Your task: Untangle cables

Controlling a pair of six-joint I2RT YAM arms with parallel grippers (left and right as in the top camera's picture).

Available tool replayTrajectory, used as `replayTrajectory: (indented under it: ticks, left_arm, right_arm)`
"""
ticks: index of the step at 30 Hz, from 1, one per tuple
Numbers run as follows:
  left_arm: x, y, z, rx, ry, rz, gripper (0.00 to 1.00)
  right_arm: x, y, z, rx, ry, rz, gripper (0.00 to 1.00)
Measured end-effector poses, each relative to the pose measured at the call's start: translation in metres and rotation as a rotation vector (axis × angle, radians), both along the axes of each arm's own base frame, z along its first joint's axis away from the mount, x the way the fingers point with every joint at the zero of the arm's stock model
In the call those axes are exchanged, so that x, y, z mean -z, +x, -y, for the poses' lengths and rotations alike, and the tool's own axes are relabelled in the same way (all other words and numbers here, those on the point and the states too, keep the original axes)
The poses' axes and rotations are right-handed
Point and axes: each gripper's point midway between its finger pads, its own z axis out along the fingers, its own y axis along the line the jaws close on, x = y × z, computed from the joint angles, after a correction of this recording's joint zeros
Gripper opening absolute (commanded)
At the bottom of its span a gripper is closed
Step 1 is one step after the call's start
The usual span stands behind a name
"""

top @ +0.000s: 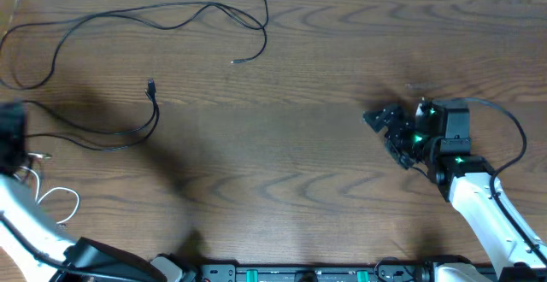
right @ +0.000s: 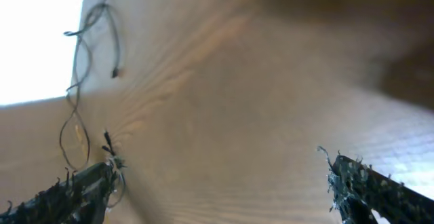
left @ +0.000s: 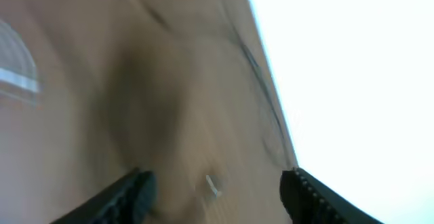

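R gripper (right: 217, 176) fingers wide apart, empty; L gripper (left: 215, 182) released, view blurred. Long black cable (top: 137, 13) far-left on worktop (top: 299, 145), shorter black cable (top: 151, 87) below it, white cable (top: 77, 201) by L arm.

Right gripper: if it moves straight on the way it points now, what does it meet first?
Probably only the table. The right gripper, jaws open, points at bare wood; the black cables lie farther off, beside its line.

No text, label or number can be read anywhere (the left wrist view is blurred).
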Motion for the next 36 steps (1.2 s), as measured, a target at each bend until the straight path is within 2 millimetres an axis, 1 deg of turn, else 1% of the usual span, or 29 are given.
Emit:
replayTrajectory:
  ticks: [1,2,4,5,8,10,12,14,15,16,18,20,21,23,26,27,31,32,34,36]
  left_arm:
    - [0.0,0.012,0.026,0.098,-0.035,0.017,0.8]
    - [0.001,0.021,0.05,0.185,-0.066,0.023,0.81]
    - [0.004,0.035,0.107,0.379,-0.113,0.015,0.83]
    - [0.007,0.04,0.139,0.489,-0.124,0.001,0.83]
    - [0.017,0.044,0.202,0.685,-0.111,-0.057,0.85]
    - [0.025,0.044,0.236,0.784,-0.069,-0.108,0.85]
    - [0.027,0.043,0.263,0.859,-0.008,-0.139,0.85]
    - [0.022,0.038,0.285,0.913,0.07,-0.148,0.85]
    - [0.017,0.036,0.294,0.934,0.11,-0.142,0.85]
    - [0.006,0.03,0.305,0.957,0.169,-0.123,0.85]
    - [-0.01,0.021,0.315,0.972,0.241,-0.091,0.85]
    - [-0.031,0.007,0.322,0.971,0.318,-0.046,0.85]
    - [-0.04,0.0,0.324,0.966,0.346,-0.026,0.85]
    - [-0.057,-0.02,0.325,0.953,0.394,0.006,0.85]
    - [-0.074,-0.049,0.322,0.921,0.445,0.037,0.85]
    - [-0.078,-0.06,0.319,0.907,0.462,0.043,0.85]
    - [-0.085,-0.096,0.31,0.852,0.51,0.042,0.86]
    - [-0.086,-0.105,0.308,0.842,0.52,0.045,0.99]
    - [-0.087,-0.116,0.305,0.826,0.537,0.049,1.0]
    - [-0.087,-0.124,0.303,0.816,0.545,0.049,1.0]
  right_arm:
    - [-0.003,0.002,-0.001,-0.016,-0.009,0.026,0.99]
    - [-0.004,0.003,-0.001,-0.028,-0.016,0.041,0.99]
    - [-0.008,0.003,-0.002,-0.054,-0.032,0.068,0.99]
    - [-0.011,0.003,-0.002,-0.067,-0.04,0.085,0.99]
    - [-0.021,0.0,0.002,-0.081,-0.061,0.104,0.99]
    - [-0.033,-0.001,0.009,-0.079,-0.081,0.122,0.99]
    - [-0.048,-0.005,0.018,-0.076,-0.112,0.135,0.99]
    - [-0.065,-0.01,0.029,-0.056,-0.16,0.158,0.99]
    - [-0.07,-0.011,0.032,-0.051,-0.174,0.167,0.99]
    - [-0.078,-0.015,0.039,-0.035,-0.206,0.179,0.99]
    - [-0.09,-0.021,0.047,-0.016,-0.244,0.206,0.99]
    - [-0.103,-0.03,0.052,-0.005,-0.278,0.249,0.99]
    - [-0.109,-0.035,0.053,-0.004,-0.292,0.269,0.99]
    - [-0.12,-0.046,0.053,-0.006,-0.315,0.305,0.99]
    - [-0.134,-0.064,0.057,0.013,-0.354,0.358,0.99]
    - [-0.139,-0.07,0.059,0.024,-0.368,0.377,0.99]
    - [-0.156,-0.087,0.073,0.098,-0.44,0.441,0.99]
    - [-0.157,-0.089,0.076,0.111,-0.452,0.445,0.99]
    - [-0.158,-0.093,0.082,0.141,-0.48,0.444,0.99]
    - [-0.155,-0.095,0.087,0.156,-0.5,0.427,0.99]
